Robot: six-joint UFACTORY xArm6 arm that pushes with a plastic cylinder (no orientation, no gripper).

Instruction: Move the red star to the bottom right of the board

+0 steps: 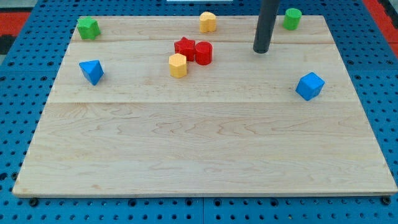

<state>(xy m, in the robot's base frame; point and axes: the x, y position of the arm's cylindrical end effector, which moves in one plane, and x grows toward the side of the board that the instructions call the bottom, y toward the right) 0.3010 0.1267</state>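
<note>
Blue cube (310,86) sits to the lower right of my upright tip (261,51); no claw shows.

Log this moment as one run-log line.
my tip: right of red star, apart | red star: view's top, touching red cylinder | target corner: not reached

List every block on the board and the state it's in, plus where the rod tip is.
red star: touching red cylinder
red cylinder: upright
yellow block: beside star
yellow block at top: alone
green blocks: top corners
blue blocks: alone
my tip: right of red cylinder, touching nothing
</note>
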